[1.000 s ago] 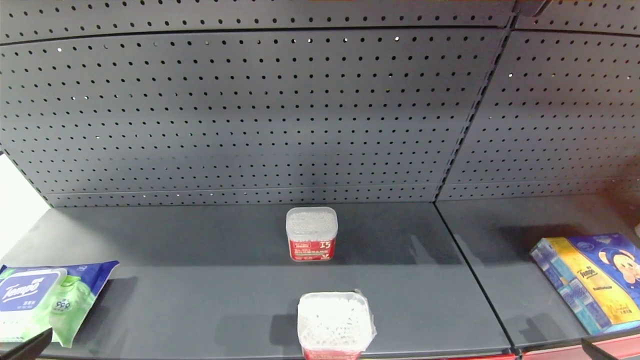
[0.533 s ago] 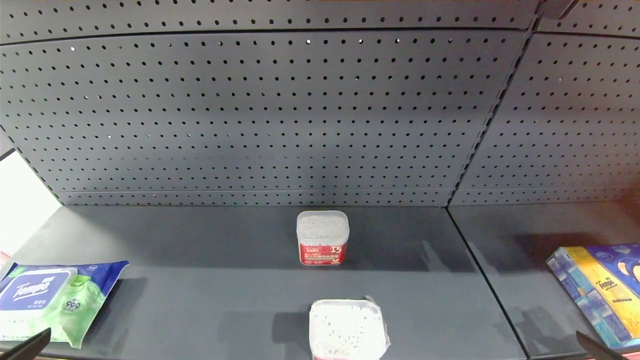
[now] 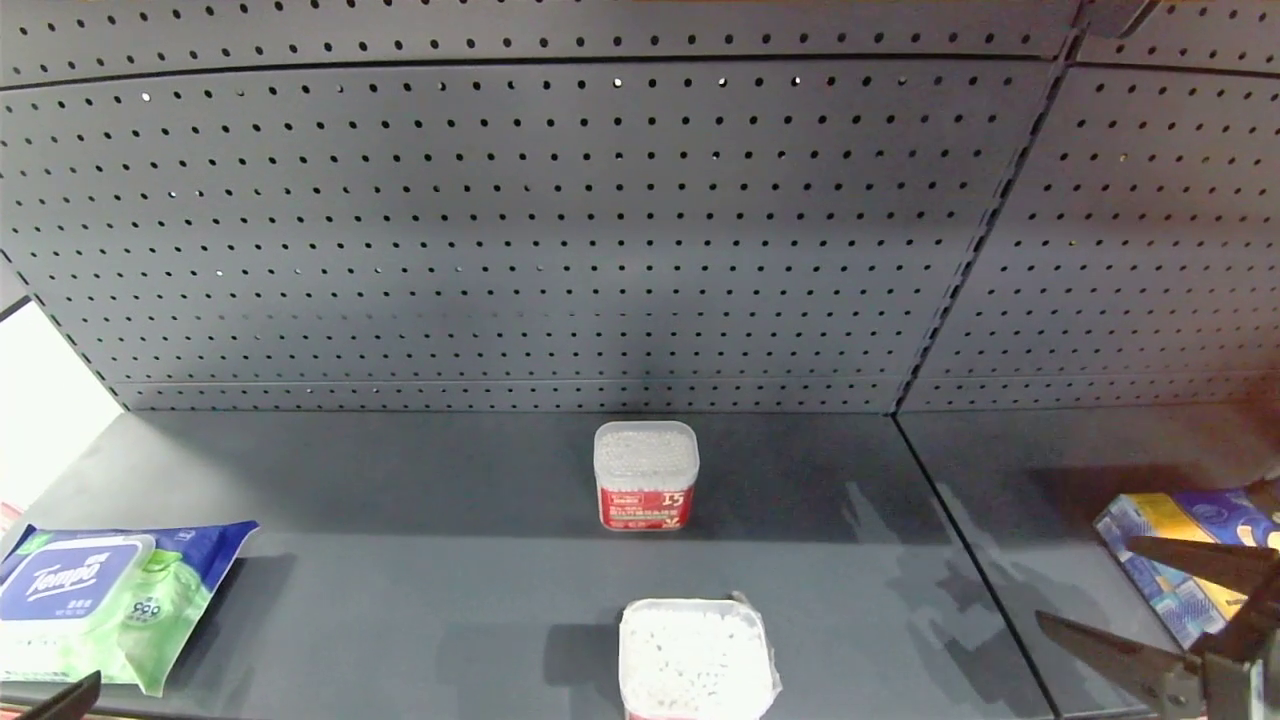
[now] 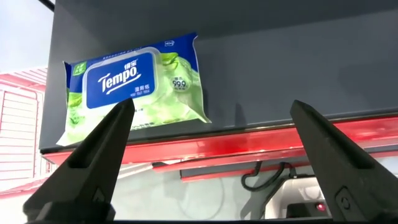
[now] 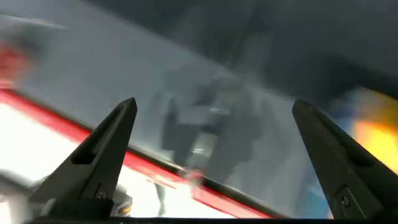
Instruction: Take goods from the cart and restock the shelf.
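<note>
A: What sits nearest the robot?

B: Its two arms. The left gripper (image 4: 212,104) is low, just outside the front left corner of the shelf (image 3: 400,500). Its jaws are spread wide and hold nothing. The right gripper (image 3: 1085,582) is over the front edge of the shelf's right-hand bay, and its jaws are also spread wide and empty.

A: And the goods?

B: A flat green and blue wipes pack (image 3: 100,600) lies at the front left corner, just beyond the left jaws. A clear tub of cotton swabs (image 3: 697,655) stands upright at the middle of the front edge, with its red label partly cut off from sight. A blue and yellow tissue pack (image 3: 1160,515) lies toward the right end, close beside the right jaws. I cannot tell whether they touch it.

A: Anything deeper in?

B: A second swab tub (image 3: 645,475) stands upright straight behind the first and well apart from it. It is roughly midway to the perforated back panel (image 3: 500,250).

A: So how far along is the restocking?

B: Partway, in my judgement. Four items rest settled on the shelf. There is much bare shelf around them and neither arm carries anything, so fetching another item from the cart looks like the step that is left. I cannot say how many goods wait there.
</note>
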